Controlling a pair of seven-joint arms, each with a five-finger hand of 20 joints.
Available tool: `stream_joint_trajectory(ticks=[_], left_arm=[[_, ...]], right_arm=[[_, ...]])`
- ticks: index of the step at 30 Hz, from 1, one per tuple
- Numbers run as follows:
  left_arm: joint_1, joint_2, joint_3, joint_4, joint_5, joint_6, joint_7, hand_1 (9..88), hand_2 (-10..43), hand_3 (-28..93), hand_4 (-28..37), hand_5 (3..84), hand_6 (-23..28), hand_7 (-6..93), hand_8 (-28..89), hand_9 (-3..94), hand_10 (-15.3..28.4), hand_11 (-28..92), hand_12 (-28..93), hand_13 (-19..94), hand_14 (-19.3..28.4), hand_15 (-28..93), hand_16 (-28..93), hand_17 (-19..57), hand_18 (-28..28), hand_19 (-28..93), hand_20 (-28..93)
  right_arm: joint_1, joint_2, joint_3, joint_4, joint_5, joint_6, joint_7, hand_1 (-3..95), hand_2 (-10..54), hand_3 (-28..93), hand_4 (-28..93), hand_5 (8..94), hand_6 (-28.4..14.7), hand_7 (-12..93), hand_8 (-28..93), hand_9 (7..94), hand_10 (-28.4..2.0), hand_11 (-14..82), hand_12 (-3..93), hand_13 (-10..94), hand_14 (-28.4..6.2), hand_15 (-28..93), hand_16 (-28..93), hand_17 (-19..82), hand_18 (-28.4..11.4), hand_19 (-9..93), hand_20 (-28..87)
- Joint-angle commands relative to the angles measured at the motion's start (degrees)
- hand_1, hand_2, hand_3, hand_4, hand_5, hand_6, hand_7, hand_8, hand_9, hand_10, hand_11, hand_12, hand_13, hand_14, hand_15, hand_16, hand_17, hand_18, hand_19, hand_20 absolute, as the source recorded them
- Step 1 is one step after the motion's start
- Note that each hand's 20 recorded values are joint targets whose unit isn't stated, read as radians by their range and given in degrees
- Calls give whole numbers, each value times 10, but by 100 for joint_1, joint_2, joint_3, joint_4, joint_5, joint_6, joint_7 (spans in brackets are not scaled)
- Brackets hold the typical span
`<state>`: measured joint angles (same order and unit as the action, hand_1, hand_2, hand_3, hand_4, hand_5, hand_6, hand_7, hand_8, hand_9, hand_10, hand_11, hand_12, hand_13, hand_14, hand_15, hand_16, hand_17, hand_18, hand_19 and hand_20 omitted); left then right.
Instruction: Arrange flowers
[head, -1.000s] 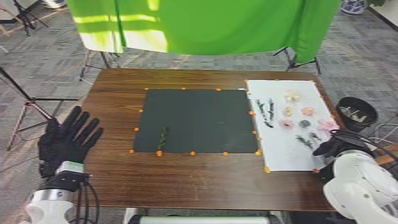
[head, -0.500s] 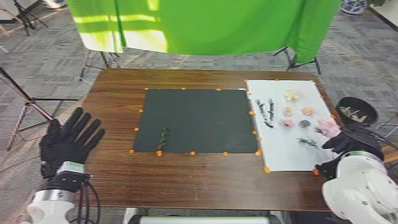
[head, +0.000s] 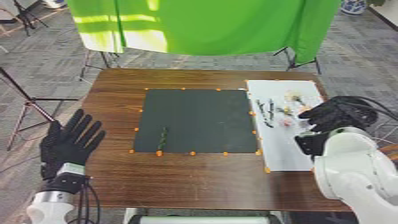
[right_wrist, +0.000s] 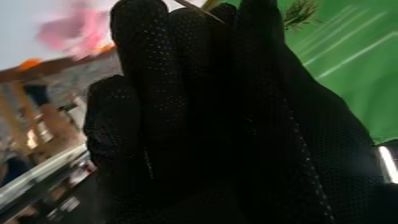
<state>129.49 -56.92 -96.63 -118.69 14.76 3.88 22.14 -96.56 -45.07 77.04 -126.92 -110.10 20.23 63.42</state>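
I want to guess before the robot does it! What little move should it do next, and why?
I'd guess the right hand should move left toward the dark mat. A thin stem crosses that hand, perhaps ready to place, and just one green sprig lies on the mat.

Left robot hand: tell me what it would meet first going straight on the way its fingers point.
The left robot hand would likely pass freely over the left side of the wooden table and perhaps meet the green cloth beyond it first; height and depth are unclear.
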Motion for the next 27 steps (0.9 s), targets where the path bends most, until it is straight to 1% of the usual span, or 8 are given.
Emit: stream_joint_trajectory(ticks=[1,3,6,8,10,14,17,27], left_arm=[[230,53,-115,-125,4,177,-212,230,159,658,-283,355,83,48,-63,252,133,133,71,164,161,218,-47,-73,139,262,74],[265,80,-127,-189,-6,446,-254,232,162,656,-283,356,84,48,-63,253,132,134,71,164,160,217,-47,-73,139,262,74],[294,73,-109,-217,-111,504,-223,232,168,657,-283,361,87,49,-64,255,135,142,70,164,163,230,-47,-75,140,268,76],[234,91,-25,-249,-249,752,-155,230,170,662,-283,364,88,52,-64,258,137,148,70,168,163,237,-49,-76,141,277,78],[249,97,-1,-247,-339,754,-102,228,171,667,-283,373,93,55,-66,265,138,158,69,176,163,248,-50,-76,141,286,79],[277,104,19,-277,-344,841,-99,228,173,671,-283,378,94,59,-69,269,140,167,62,180,165,262,-56,-76,142,297,78],[205,134,62,-280,-308,984,-176,229,177,671,-283,381,95,62,-71,272,140,171,57,184,164,270,-61,-75,142,302,76],[-190,322,313,-168,-264,976,-491,230,185,670,-283,381,96,64,-75,272,138,186,44,185,160,281,-76,-74,140,310,71]], right_arm=[[1119,-820,-1073,585,-436,-54,-90,604,-95,674,-256,866,-29,121,67,902,-138,73,271,824,-109,371,289,448,-220,932,166],[1319,-1075,-1366,810,-505,-135,-89,602,-95,676,-253,867,-32,130,76,907,-139,86,282,823,-109,388,288,450,-220,932,172],[1666,-1353,-1852,1214,-557,-191,-167,599,-95,678,-251,866,-32,143,85,914,-140,101,290,820,-111,407,288,451,-221,932,181],[1905,-1495,-2130,1516,-394,-221,-233,599,-95,679,-253,862,-31,162,86,918,-133,109,309,817,-112,458,261,454,-223,932,205],[2088,-1575,-2361,1661,-153,-324,-242,596,-95,680,-255,858,-29,176,92,924,-121,134,340,817,-110,528,240,465,-226,932,240],[2342,-1843,-2796,1921,-224,-383,-320,594,-95,683,-258,856,-29,181,92,924,-119,143,347,814,-110,550,234,468,-226,932,259],[2366,-2179,-2898,2140,-184,-366,-238,592,-95,684,-259,854,-29,185,94,923,-121,146,348,812,-111,553,232,468,-226,932,259],[2266,-3016,-3133,2619,-479,-29,8,584,-95,690,-259,853,-29,190,91,922,-122,156,340,815,-112,553,228,469,-230,932,259]])
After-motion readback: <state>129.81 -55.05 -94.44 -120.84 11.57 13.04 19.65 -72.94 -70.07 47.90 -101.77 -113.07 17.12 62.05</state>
